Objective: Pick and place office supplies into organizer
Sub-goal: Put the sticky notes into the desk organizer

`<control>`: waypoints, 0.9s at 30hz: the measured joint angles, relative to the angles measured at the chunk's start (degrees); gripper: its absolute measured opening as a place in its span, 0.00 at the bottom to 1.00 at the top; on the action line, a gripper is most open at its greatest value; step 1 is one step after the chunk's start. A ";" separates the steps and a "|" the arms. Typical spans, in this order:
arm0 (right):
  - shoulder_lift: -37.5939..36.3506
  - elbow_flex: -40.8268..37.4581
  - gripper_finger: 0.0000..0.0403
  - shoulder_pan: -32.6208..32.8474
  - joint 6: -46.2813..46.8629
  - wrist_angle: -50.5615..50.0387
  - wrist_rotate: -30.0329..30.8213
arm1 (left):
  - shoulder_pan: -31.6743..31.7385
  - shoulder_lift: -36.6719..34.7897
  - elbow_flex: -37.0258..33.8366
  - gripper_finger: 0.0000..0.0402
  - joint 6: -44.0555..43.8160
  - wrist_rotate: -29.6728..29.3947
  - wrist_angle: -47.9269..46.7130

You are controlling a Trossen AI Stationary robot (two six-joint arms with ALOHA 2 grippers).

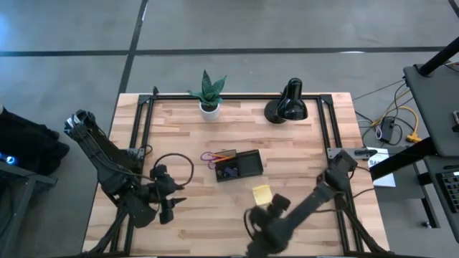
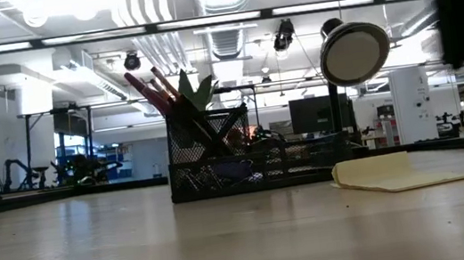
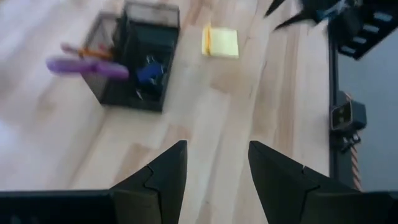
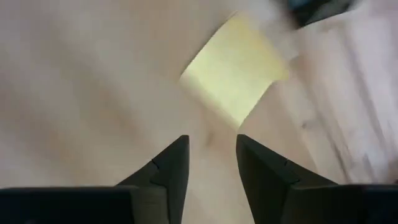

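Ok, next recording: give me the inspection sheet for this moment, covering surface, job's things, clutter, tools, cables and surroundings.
Surface: wooden table, black frame along its edges.
Job's things: organizer mid-table, holding purple scissors and an orange pencil; yellow sticky-note pad lies on the wood beside it, outside.
Clutter: potted plant and black desk lamp at the far edge.
Tools: left tool open, empty, near the table's left side; right tool parted, empty, just short of the pad.
Cables: black loop by the left arm; wires off the table's right.
Surroundings: open office room behind.
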 joint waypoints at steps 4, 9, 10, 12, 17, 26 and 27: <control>-0.87 2.23 0.29 2.17 -14.95 0.01 -4.74 | -0.16 0.08 -1.54 0.39 -4.26 2.95 0.34; -1.11 7.00 0.29 2.09 -7.82 -0.01 -3.86 | -2.09 0.18 -4.69 0.39 -12.06 4.30 3.41; -1.21 7.91 0.28 1.86 -4.38 0.03 -3.80 | -2.68 0.32 -5.21 0.39 -12.55 4.61 5.16; -1.81 9.06 0.27 1.28 1.36 0.00 -3.85 | -4.23 0.60 -6.47 0.39 -12.63 4.82 9.82; -4.73 8.71 0.27 -0.24 -1.01 0.00 -7.90 | -6.78 0.60 -7.86 0.39 -6.61 4.84 21.59; -16.77 -4.14 0.26 -8.95 -22.89 0.28 -10.69 | -6.05 0.15 -5.70 0.39 3.02 -0.19 26.13; -18.10 -6.23 0.26 -10.33 -25.53 1.02 -11.73 | -5.90 -0.14 -5.72 0.39 3.34 -0.76 25.93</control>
